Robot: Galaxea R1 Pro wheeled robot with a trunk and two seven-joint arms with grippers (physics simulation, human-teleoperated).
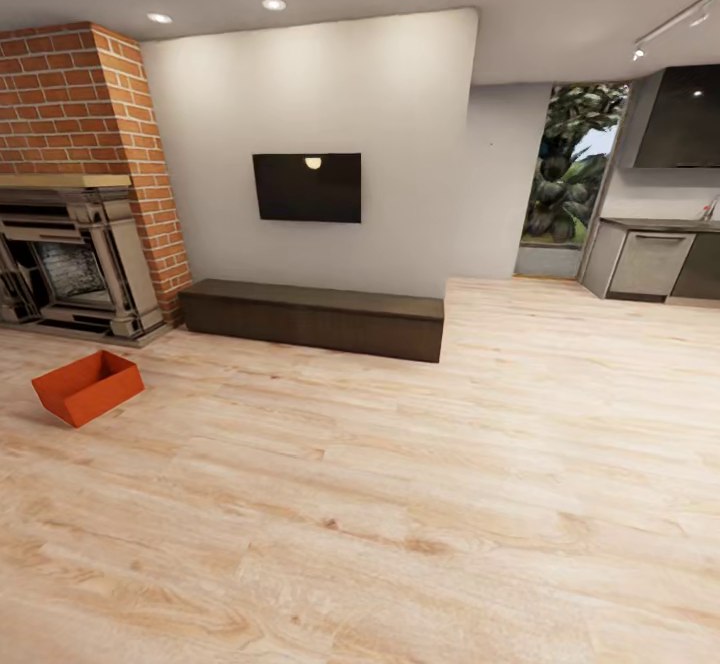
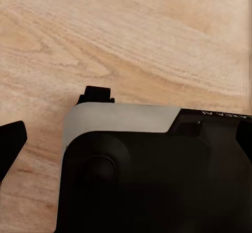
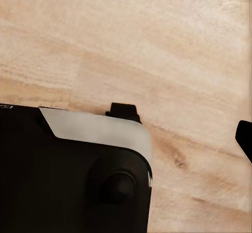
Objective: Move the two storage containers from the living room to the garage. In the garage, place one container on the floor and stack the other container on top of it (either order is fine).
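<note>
One storage container (image 1: 88, 385) — orange-red, open-topped, tilted — sits near the fireplace (image 1: 70, 274). Wide bare wood floor (image 1: 420, 504) surrounds it; I can't tell either gripper's state.

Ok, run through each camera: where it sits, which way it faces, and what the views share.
Head view: high on the robot, facing a storage container on the wood floor near the brick fireplace.
Left wrist view: on the left arm, pointing down over the robot's dark base.
Right wrist view: on the right arm, likewise over the base.
All share the floor.
</note>
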